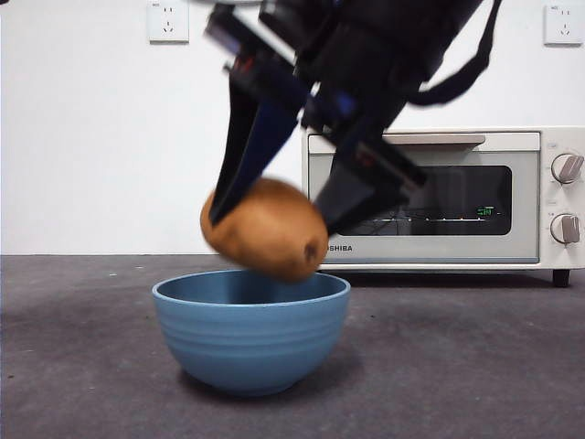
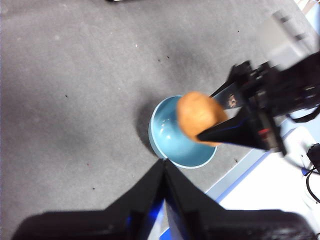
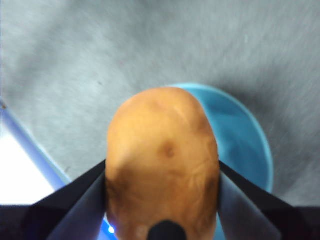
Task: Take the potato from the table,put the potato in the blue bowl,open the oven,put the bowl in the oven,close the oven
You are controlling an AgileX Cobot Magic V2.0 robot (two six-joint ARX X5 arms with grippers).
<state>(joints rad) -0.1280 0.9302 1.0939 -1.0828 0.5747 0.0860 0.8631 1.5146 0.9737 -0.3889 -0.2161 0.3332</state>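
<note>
The orange-brown potato (image 1: 266,229) hangs just above the blue bowl (image 1: 251,334), clamped between the jaws of my right gripper (image 1: 274,215), which comes down from above. The right wrist view shows the potato (image 3: 162,167) pinched on both sides, with the bowl (image 3: 247,145) beneath and beyond it. My left gripper (image 2: 164,167) is shut and empty; it hovers high over the table beside the bowl (image 2: 172,140) and sees the potato (image 2: 199,116) held by the other arm. Behind, at the right, stands the cream-white oven (image 1: 439,197) with its door closed.
The dark grey table (image 1: 82,366) stretches around the bowl. A white wall with two sockets (image 1: 168,20) is at the back. The oven's two knobs (image 1: 567,197) are at its right end. The table's edge (image 2: 240,170) runs close to the bowl in the left wrist view.
</note>
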